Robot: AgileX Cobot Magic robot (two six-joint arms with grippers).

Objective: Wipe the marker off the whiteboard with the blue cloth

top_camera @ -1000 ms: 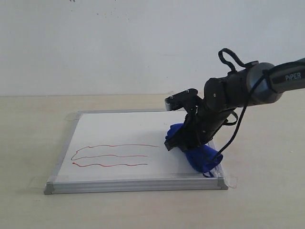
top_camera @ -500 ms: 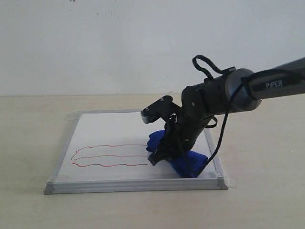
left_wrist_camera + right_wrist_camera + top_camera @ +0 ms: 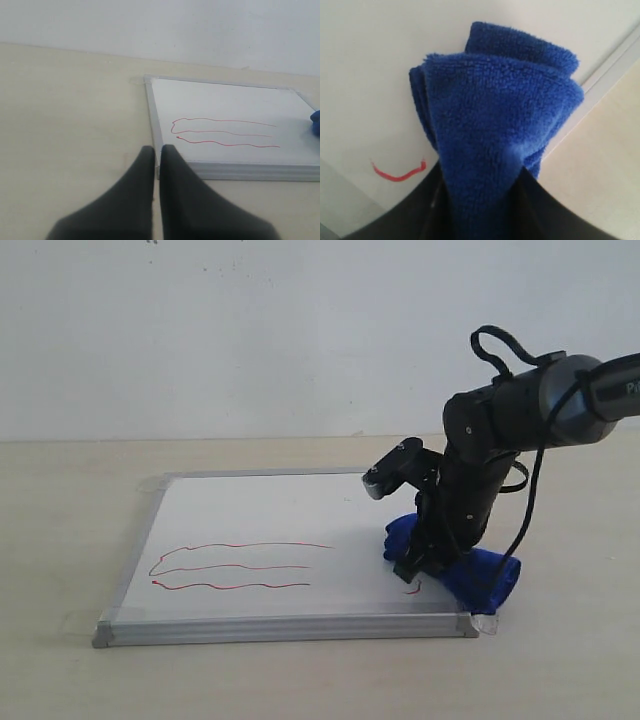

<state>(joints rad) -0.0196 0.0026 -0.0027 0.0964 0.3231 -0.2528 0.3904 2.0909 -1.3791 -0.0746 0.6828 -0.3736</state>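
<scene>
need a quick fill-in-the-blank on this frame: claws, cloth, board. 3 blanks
The right claw grips the blue cloth at the whiteboard's front ____ corner in the exterior view.
The marker lines are ____ in colour.
The left claw is shut and holds ____.

Missing words: right; red; nothing.

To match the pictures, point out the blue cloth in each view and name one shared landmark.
Exterior view: blue cloth on the whiteboard's right near corner, under the right gripper.
Left wrist view: only a sliver, cropped at the picture's border beyond the marker.
Right wrist view: fills the middle, clamped between the jaws.
Shared landmark: the silver frame.
</scene>
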